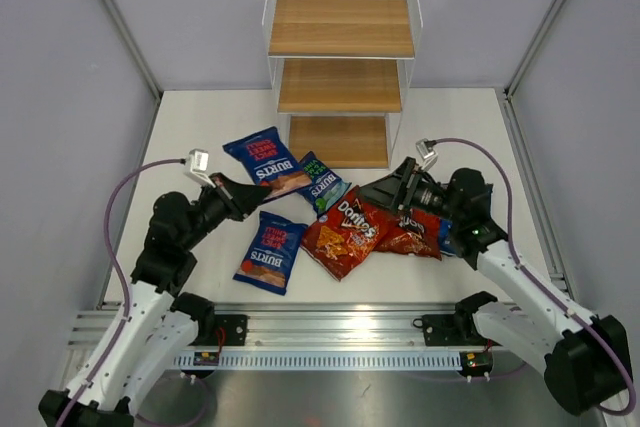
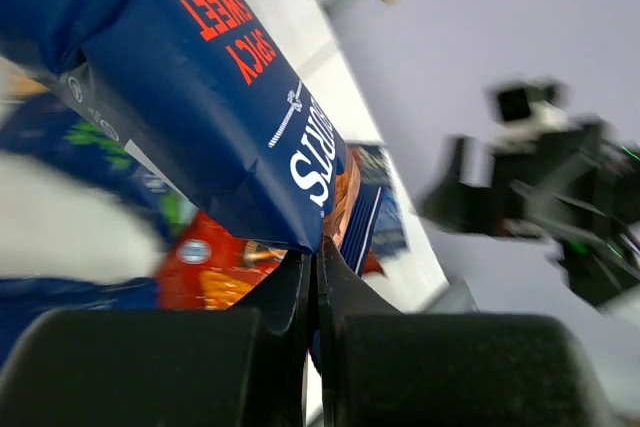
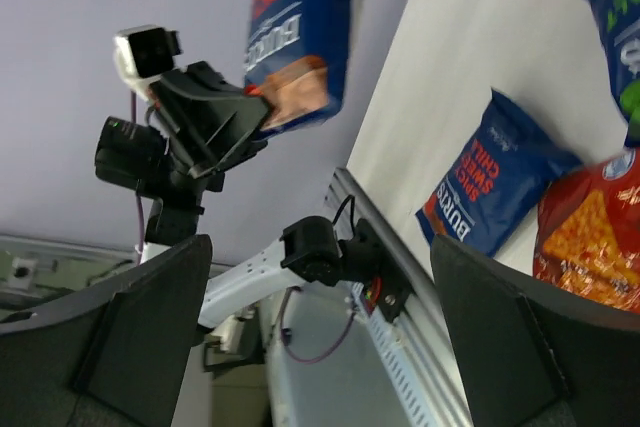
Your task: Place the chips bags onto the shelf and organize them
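Standing at the middle of the far edge of the white table (image 1: 190, 132), the three-tier shelf (image 1: 340, 57) has light wooden boards in a thin white frame. All the chips bags but the one in the left gripper are on the table surface in front of it, toward the near edge.

Left gripper (image 1: 258, 190): reaches in from the near-left corner, jaws pressed together on one edge of a dark blue Burts bag (image 1: 265, 157). In the left wrist view the bag's seam (image 2: 305, 222) is pinched between the black fingers (image 2: 290, 292).

Right gripper (image 3: 320, 337): reaches in from the near-right corner, jaws spread wide with nothing between them, over the red bags.

Doritos bag (image 1: 345, 232): lies at mid-table near the near edge. A second red bag (image 1: 410, 235) lies just beside it on the right, partly under the right arm.

Second Burts bag (image 1: 270, 252): lies flat to the left of the Doritos bag, apart from the held one.

Smaller Burts bag with green print (image 1: 322, 182): lies between the held bag and the Doritos bag, touching only the latter.

Blue bag (image 1: 447, 232): mostly hidden beneath the right arm.
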You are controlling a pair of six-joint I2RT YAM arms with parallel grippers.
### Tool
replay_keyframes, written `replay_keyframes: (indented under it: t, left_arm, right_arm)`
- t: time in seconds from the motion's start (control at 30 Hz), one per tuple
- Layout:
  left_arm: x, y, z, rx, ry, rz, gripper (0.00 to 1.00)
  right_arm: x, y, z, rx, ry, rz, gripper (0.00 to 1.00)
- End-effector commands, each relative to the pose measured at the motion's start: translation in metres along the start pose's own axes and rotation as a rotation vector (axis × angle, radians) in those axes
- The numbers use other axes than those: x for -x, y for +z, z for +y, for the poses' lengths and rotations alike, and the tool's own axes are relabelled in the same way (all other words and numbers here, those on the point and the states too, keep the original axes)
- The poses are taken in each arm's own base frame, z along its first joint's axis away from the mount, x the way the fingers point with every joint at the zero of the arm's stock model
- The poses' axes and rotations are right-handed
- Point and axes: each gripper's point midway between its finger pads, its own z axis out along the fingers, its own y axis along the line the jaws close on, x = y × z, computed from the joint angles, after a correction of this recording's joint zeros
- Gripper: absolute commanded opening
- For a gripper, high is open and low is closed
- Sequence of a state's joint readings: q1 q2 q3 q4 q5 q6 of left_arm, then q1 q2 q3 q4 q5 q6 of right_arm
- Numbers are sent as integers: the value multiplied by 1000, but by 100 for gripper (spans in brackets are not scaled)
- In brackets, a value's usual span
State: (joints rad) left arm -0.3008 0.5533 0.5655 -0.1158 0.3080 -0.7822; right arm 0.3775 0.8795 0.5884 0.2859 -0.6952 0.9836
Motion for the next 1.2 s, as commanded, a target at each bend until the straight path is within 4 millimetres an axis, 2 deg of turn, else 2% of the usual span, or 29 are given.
replay_keyframes:
  t: [0.0, 0.07, 0.17, 0.2, 0.23, 0.27, 0.33, 0.4, 0.53, 0.6, 0.67, 0.73, 0.83, 0.9, 1.0, 1.07, 1.1, 1.17]
  left_arm:
    - [-7, 0, -71, -362, 96, 61, 0]
    - [-16, 3, -86, -423, 138, 97, 0]
    - [-21, 4, -94, -454, 175, 90, 0]
    - [-23, 6, -94, -460, 178, 97, 0]
    - [-27, 6, -97, -479, 173, 109, 0]
    - [-27, 4, -108, -533, 180, 99, 0]
    - [-38, 4, -115, -581, 168, 130, 0]
    - [-38, 5, -124, -615, 178, 120, 0]
    - [-49, 15, -135, -637, 198, 168, 0]
    - [-42, 17, -144, -647, 220, 159, 0]
    - [-44, 26, -139, -598, 231, 194, 0]
    - [-37, 30, -146, -599, 262, 197, 0]
    - [-49, 34, -151, -646, 222, 247, 0]
    - [-47, 33, -162, -704, 190, 231, 0]
    - [-50, 35, -168, -732, 157, 213, 0]
    - [-51, 35, -173, -754, 146, 199, 0]
    - [-54, 38, -173, -751, 138, 206, 0]
    - [-57, 39, -176, -754, 133, 214, 0]
  right_arm:
    - [11, 16, 31, 128, 147, -55, 99]
    - [15, 17, 20, 45, 191, -80, 99]
    - [16, 9, 12, 15, 294, -151, 99]
    - [10, 6, 5, 20, 372, -157, 99]
    - [13, 6, 15, 75, 368, -168, 99]
    - [12, 6, 16, 81, 385, -159, 99]
    - [7, 12, 15, 53, 393, -127, 100]
    - [3, 16, 18, 51, 394, -114, 100]
    - [-3, 20, 34, 98, 365, -84, 99]
    - [-2, 14, 34, 93, 343, -112, 99]
    - [1, 6, 38, 95, 313, -142, 99]
    - [6, -3, 50, 114, 276, -177, 99]
    - [9, -5, 54, 113, 259, -183, 98]
    - [8, -2, 54, 129, 276, -177, 97]
    - [8, -1, 53, 146, 296, -180, 91]
    - [10, -1, 54, 153, 290, -189, 82]
    - [12, -3, 54, 154, 288, -205, 77]
    - [14, -4, 55, 155, 272, -220, 60]
